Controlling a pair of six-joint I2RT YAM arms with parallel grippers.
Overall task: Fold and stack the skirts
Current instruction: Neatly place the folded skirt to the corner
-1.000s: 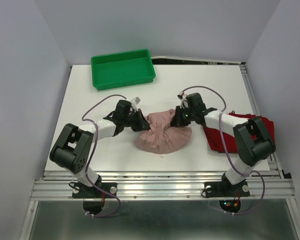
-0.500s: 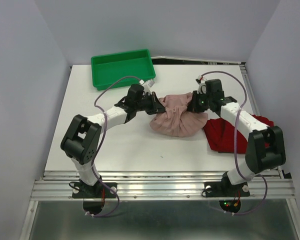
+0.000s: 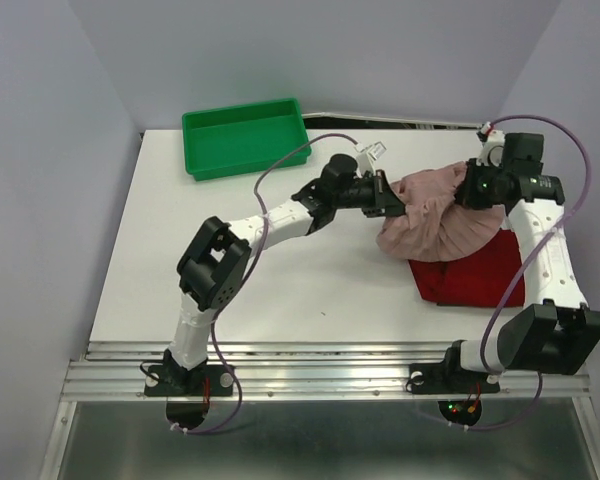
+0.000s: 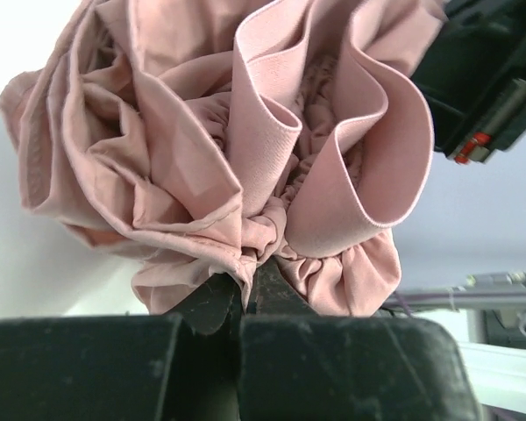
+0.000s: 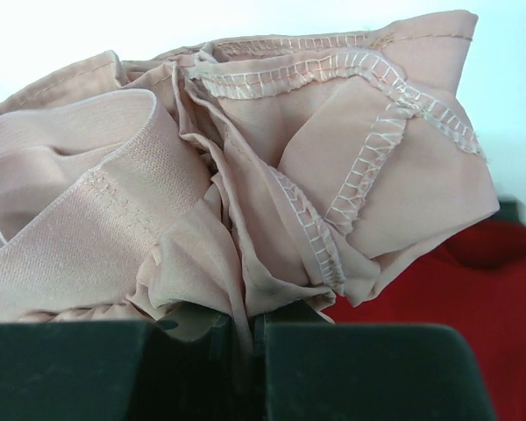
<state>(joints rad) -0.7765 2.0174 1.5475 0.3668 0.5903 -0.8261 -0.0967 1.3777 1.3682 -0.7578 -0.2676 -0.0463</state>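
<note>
Carried rightward since a second ago, the pink skirt (image 3: 435, 215) is held bunched over the dark red skirt (image 3: 470, 275), left and right jaws clamped on its cloth; spreading it taut before lowering is advised.

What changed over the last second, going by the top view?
Both arms swung away from their bases and toward the right side, carrying the pink skirt from the middle of the table until it overlaps the red skirt. The left hand and right hand kept their pinch on its two ends; nothing was let go. The red skirt and the green tray stayed put.
</note>
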